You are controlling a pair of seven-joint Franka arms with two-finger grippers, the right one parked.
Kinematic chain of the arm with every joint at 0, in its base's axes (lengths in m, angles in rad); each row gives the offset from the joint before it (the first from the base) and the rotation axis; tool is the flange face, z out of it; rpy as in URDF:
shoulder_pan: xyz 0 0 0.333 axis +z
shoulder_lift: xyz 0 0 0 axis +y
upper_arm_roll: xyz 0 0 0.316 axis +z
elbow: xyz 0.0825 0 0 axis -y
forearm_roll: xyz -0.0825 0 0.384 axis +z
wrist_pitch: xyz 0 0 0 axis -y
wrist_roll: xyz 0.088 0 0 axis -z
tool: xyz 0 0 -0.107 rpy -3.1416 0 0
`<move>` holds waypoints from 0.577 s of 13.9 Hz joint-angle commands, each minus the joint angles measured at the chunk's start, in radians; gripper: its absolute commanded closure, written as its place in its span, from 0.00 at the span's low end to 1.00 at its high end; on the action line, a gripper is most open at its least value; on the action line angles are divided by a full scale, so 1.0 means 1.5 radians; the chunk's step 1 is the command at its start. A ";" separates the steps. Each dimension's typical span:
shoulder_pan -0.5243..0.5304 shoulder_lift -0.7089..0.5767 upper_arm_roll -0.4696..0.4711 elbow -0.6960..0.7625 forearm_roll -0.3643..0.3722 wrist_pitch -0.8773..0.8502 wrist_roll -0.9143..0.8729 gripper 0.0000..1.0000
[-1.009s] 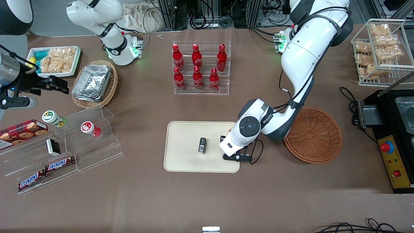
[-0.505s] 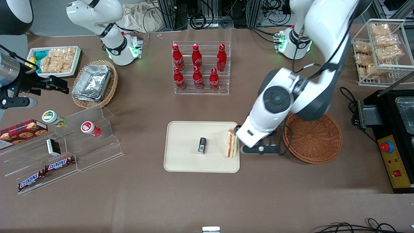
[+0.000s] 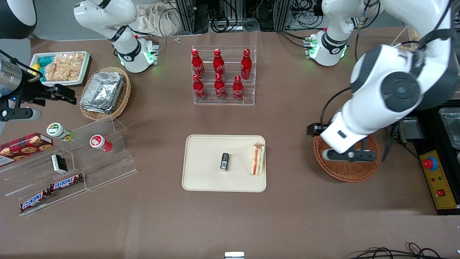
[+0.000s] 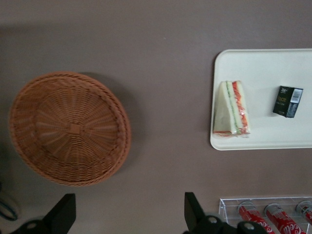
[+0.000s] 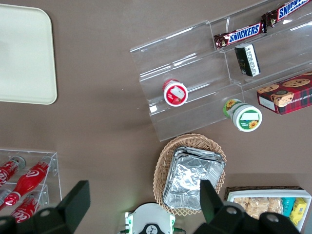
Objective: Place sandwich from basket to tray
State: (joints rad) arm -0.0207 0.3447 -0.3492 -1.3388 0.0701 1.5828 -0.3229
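The sandwich (image 3: pixel 257 159) lies on its side on the cream tray (image 3: pixel 205 176), at the tray's edge toward the working arm's end of the table. It also shows in the left wrist view (image 4: pixel 232 115) on the tray (image 4: pixel 265 66). The reddish-brown basket (image 3: pixel 345 173) beside the tray is empty in the left wrist view (image 4: pixel 68 127). My left gripper (image 3: pixel 316 130) is open and empty, raised high over the basket's rim nearest the tray. Its dark fingers (image 4: pixel 194 213) stand wide apart with only bare table between them.
A small black box (image 3: pixel 224 161) lies mid-tray. An acrylic rack of red cola bottles (image 3: pixel 222 75) stands farther from the front camera than the tray. A black machine with a red button (image 3: pixel 439 172) sits beside the basket, at the working arm's end.
One second ago the gripper was low over the tray. It let go of the sandwich there, then rose and swung away to above the basket.
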 commanded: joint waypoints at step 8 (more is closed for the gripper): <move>0.191 -0.237 0.001 -0.110 -0.070 -0.081 0.078 0.00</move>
State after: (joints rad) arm 0.2227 0.0567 -0.3447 -1.4469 -0.0085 1.4760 -0.2694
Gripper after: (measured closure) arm 0.000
